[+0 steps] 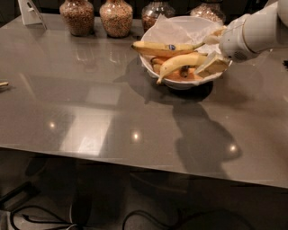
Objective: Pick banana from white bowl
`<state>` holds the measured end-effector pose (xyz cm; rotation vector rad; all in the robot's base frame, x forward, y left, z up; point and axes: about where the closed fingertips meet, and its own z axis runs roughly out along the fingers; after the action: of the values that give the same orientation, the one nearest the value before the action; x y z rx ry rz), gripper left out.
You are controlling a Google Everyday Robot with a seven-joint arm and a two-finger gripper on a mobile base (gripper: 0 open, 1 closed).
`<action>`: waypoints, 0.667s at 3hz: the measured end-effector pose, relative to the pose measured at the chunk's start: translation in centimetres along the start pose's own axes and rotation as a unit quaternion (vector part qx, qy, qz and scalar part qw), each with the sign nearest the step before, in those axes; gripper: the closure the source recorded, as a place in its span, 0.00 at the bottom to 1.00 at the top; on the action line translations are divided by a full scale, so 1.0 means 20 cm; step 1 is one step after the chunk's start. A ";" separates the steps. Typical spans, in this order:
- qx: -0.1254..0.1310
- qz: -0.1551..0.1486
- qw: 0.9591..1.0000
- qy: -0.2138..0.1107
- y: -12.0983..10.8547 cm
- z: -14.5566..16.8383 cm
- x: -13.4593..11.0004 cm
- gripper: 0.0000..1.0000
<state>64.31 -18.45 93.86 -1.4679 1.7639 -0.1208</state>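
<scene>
The white bowl (180,83) stands at the back right of the table, lined with crumpled white paper (173,29). The curved plain yellow banana (180,63) lies across its front, over some orange-brown fruit. The straighter banana with a blue sticker (164,47) lies just behind it. My gripper (215,49) reaches in from the right at the bowl's right rim. Its two pale fingers (212,66) stand apart, one above and one below the right end of the curved banana. The banana still rests in the bowl.
Several glass jars of brown contents (116,17) stand in a row along the table's back edge behind the bowl. A white card stand (30,11) is at the back left corner. A small object (3,83) lies at the left edge.
</scene>
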 end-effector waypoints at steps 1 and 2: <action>-0.001 0.004 1.000 0.001 -0.01 0.06 0.04 0.37; -0.001 0.009 1.000 0.003 -0.01 0.13 0.08 0.40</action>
<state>66.11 -18.88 91.48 -1.4552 1.7823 -0.1151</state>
